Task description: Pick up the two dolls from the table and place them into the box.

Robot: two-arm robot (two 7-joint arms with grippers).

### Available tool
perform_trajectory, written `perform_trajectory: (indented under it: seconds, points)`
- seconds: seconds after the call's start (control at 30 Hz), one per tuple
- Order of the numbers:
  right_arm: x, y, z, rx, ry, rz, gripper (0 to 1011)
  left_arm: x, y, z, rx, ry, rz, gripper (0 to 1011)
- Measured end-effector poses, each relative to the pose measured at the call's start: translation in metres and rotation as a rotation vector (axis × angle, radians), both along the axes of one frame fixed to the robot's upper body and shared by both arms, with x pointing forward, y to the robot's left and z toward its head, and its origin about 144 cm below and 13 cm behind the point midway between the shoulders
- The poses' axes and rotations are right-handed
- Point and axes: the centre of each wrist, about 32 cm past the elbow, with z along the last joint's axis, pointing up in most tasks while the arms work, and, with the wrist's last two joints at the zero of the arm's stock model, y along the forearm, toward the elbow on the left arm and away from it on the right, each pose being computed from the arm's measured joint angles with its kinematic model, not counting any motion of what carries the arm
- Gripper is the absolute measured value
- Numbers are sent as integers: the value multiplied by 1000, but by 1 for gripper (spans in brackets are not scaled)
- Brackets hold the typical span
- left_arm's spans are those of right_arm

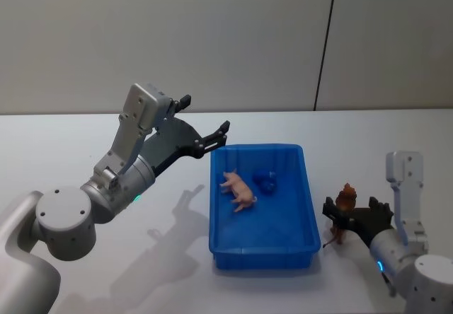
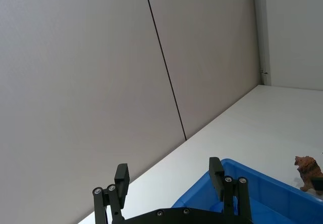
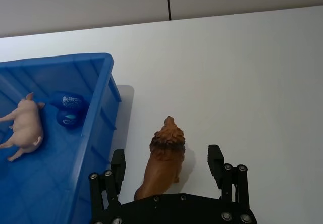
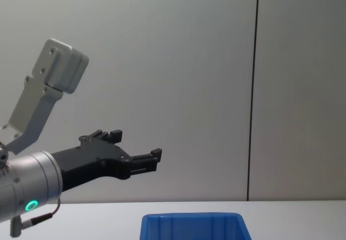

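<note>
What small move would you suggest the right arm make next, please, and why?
Probably close the right gripper on the lion: it stands on the table between the open fingers, beside the box, where the pig already lies.

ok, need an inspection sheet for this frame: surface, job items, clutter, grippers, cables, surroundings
Surface: white table, smooth, bare around the bin.
Job's things: blue box at centre; pink pig doll lying inside it; brown lion doll standing on the table just outside the box's right wall.
Clutter: a small dark blue object in the box beside the pig; what it is cannot be told.
Grippers: left gripper open, raised above the box's left rim, holding nothing. Right gripper open, low at the table, fingers either side of the lion, not closed on it.
Cables: a short one with a plug at the left wrist.
Surroundings: plain grey wall panels with a dark vertical seam.
</note>
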Motion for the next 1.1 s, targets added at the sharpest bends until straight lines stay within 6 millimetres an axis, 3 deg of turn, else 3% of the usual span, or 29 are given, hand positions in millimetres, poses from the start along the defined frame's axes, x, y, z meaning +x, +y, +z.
perform_trajectory:
  seconds: [0.93, 1.1]
  points:
    - [10, 10, -8, -7, 97, 18, 996, 0, 0, 0, 0, 0, 0, 1001]
    - [11, 10, -5, -15, 98, 12, 868, 0, 0, 0, 0, 0, 0, 1001]
